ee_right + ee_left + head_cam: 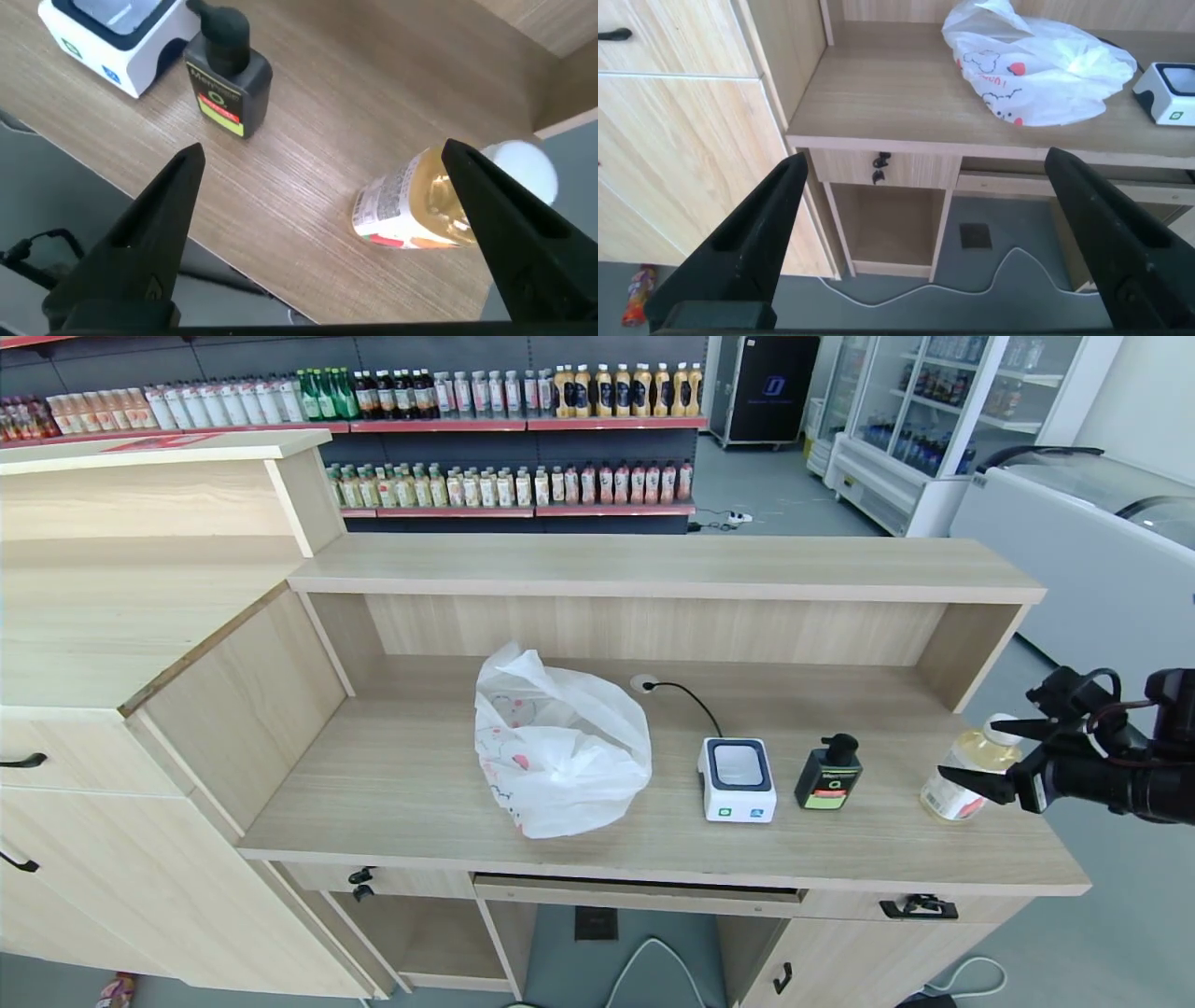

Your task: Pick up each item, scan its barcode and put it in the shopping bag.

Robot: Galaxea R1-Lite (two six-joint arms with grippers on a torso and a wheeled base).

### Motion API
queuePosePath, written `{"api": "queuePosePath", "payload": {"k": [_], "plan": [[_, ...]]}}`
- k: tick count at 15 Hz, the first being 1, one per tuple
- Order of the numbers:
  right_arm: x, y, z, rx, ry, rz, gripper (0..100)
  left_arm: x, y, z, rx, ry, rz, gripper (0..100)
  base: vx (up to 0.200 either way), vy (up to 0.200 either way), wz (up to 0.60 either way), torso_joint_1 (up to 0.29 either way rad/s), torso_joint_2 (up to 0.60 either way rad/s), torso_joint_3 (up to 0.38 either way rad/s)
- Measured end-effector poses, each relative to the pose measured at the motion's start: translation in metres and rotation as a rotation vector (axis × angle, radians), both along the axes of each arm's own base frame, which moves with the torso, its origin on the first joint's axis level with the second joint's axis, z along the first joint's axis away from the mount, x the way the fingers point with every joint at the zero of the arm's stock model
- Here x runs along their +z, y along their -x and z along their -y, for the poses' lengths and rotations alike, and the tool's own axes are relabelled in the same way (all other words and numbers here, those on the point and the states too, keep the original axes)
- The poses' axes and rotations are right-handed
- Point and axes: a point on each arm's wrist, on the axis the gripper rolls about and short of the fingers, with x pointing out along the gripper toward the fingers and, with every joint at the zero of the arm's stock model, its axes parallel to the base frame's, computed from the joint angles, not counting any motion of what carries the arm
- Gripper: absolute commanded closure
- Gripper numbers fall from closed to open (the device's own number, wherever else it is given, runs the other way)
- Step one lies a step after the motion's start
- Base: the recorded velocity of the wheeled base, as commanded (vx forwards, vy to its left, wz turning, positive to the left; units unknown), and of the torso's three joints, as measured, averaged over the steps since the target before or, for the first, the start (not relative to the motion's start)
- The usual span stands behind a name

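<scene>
A white plastic shopping bag (558, 751) (1036, 65) sits on the wooden counter (420, 803), left of the white barcode scanner (738, 779) (112, 37). Right of the scanner stands a dark pump bottle (829, 775) (227, 79) with a green and red label. A clear bottle of yellow liquid with a white cap (971, 770) (434, 201) stands at the counter's right end. My right gripper (980, 751) (322, 243) is open beside that bottle, its fingers apart from it. My left gripper (920, 243) hangs open in front of the counter's left part, holding nothing.
The scanner's black cable (686, 700) runs to a hole in the counter. A raised shelf (653, 569) overhangs the back of the counter and a side wall (971, 653) closes its right end. Drawers with black handles (920, 905) sit under the counter's front edge.
</scene>
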Motion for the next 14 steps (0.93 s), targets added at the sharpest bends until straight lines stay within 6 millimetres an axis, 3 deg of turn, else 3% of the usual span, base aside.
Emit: {"api": "queuePosePath", "payload": {"k": [7, 14], "plan": [[-0.028, -0.031, 0.006, 0.12, 0.053, 0.035, 0, 0.0, 0.0, 0.0, 0.0, 0.0, 0.0, 0, 0.0, 0.0, 0.0, 0.0, 0.0, 0.0], [-0.056, -0.061, -0.008, 0.237, 0.068, 0.039, 0, 0.0, 0.0, 0.0, 0.0, 0.0, -0.001, 0, 0.0, 0.0, 0.0, 0.0, 0.0, 0.0]]}}
